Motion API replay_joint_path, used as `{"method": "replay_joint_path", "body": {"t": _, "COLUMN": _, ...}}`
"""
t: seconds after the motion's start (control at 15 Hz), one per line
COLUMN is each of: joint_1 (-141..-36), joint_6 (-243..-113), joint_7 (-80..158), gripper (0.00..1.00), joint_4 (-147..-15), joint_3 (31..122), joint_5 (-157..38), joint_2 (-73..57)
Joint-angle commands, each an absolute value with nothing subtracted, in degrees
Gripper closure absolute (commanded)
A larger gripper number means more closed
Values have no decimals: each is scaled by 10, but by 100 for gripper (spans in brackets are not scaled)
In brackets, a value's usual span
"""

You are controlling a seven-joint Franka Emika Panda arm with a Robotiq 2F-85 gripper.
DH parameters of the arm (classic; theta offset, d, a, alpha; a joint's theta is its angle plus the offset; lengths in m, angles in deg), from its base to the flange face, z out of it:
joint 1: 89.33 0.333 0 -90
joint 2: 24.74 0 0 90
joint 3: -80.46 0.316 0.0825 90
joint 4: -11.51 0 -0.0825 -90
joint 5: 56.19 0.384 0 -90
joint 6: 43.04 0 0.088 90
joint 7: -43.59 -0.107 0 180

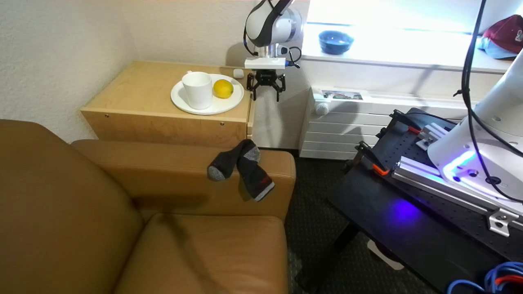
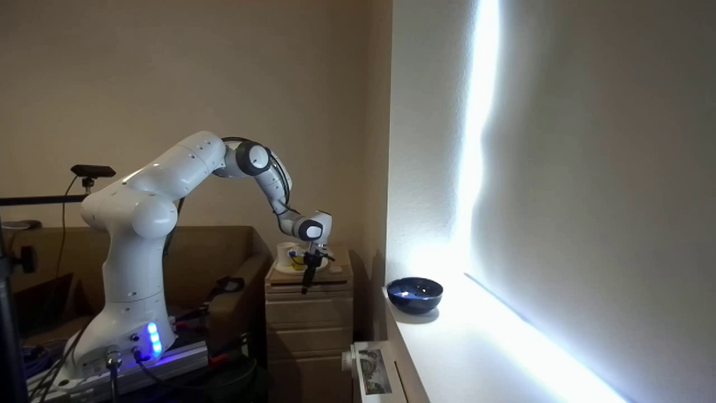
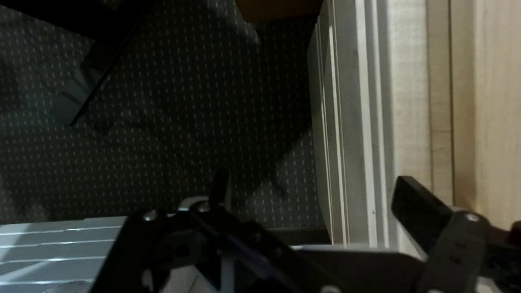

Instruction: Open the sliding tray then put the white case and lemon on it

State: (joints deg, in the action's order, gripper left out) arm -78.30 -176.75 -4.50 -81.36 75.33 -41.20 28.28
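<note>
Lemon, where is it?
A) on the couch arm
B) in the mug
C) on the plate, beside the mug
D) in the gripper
C: in an exterior view the lemon rests on the plate, right next to the mug.

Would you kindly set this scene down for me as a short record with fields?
Gripper: open, holding nothing, near the drawer-front edge of the side table
Sliding tray: no pulled-out board shows; exact position unclear
White case: on the side table, near the white plate
Lemon: on the white plate, next to the white mug
Socks: draped over the sofa arm
Dark bowl: on the windowsill
</note>
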Motion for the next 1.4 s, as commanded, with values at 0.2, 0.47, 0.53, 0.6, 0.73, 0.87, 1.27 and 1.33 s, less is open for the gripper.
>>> {"method": "replay_joint_path", "body": {"t": 0.2, "joint_1": -766, "joint_6": -1860, "joint_7": -109, "gripper": 0, "joint_4": -881, "joint_3": 745, "joint_5": -423, "joint_2": 287}}
{"method": "replay_joint_path", "body": {"t": 0.47, "joint_1": -713, "joint_6": -1941, "joint_7": -167, "gripper": 0, "joint_4": -942, "joint_3": 714, "joint_5": -461, "joint_2": 263}}
{"method": "replay_joint_path", "body": {"t": 0.53, "joint_1": -706, "joint_6": -1954, "joint_7": -176, "gripper": 0, "joint_4": -950, "joint_3": 711, "joint_5": -470, "joint_2": 262}}
{"method": "replay_joint_path", "body": {"t": 0.6, "joint_1": -733, "joint_6": -1920, "joint_7": -158, "gripper": 0, "joint_4": -915, "joint_3": 734, "joint_5": -459, "joint_2": 247}}
{"method": "replay_joint_path", "body": {"t": 0.73, "joint_1": -717, "joint_6": -1940, "joint_7": -175, "gripper": 0, "joint_4": -927, "joint_3": 724, "joint_5": -469, "joint_2": 244}}
{"method": "replay_joint_path", "body": {"t": 0.87, "joint_1": -716, "joint_6": -1942, "joint_7": -175, "gripper": 0, "joint_4": -929, "joint_3": 722, "joint_5": -469, "joint_2": 243}}
{"method": "replay_joint_path", "body": {"t": 1.27, "joint_1": -750, "joint_6": -2019, "joint_7": -46, "gripper": 0, "joint_4": -924, "joint_3": 743, "joint_5": -483, "joint_2": 252}}
{"method": "replay_joint_path", "body": {"t": 1.33, "joint_1": -751, "joint_6": -2029, "joint_7": -38, "gripper": 0, "joint_4": -921, "joint_3": 742, "joint_5": -483, "joint_2": 256}}
